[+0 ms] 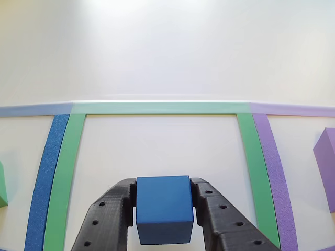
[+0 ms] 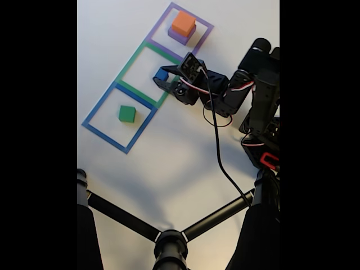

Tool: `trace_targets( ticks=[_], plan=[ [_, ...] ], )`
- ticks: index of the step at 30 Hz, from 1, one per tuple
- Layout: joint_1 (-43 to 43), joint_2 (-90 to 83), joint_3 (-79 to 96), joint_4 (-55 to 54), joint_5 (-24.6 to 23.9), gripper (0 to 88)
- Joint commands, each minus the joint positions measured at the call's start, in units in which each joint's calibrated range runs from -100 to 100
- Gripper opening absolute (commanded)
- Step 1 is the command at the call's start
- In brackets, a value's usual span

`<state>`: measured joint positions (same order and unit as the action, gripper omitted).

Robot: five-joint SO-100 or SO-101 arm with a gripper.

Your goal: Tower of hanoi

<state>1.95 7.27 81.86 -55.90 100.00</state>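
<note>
We see gripper [image 1: 163, 209] clamping blue cube [image 1: 164, 208] by side faces, top free. Cube sits over green square [image 2: 147, 76], middle bay; orange cube [image 2: 183, 23] tops purple cube [image 2: 181, 37].

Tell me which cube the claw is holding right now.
The blue cube, clamped in the claw over the green square. The green cube sits alone; the orange cube tops the purple cube.

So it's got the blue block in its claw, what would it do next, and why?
Probably lift the blue cube up and away from the green square, still held. The gripper is shut on the cube over that square, while the green cube and the orange cube on the purple cube occupy the others.
</note>
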Motion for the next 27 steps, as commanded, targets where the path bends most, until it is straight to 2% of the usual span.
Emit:
trace_targets(
  ticks=[1, 6, 11, 19, 22, 27],
  plan=[
    [-0.69, -8.79, -0.94, 6.0, 0.0, 1.9],
    [-0.92, -17.29, -5.21, 18.79, 0.0, 1.8],
    [-1.76, -28.91, -17.66, 45.26, 0.0, 1.6],
    [-6.33, -39.72, -53.19, 102.72, 0.0, 1.8],
    [-8.85, -42.53, -61.0, 115.27, 0.0, 1.8],
    [-14.26, -47.58, -67.09, 128.14, 0.0, 1.8]
  ],
)
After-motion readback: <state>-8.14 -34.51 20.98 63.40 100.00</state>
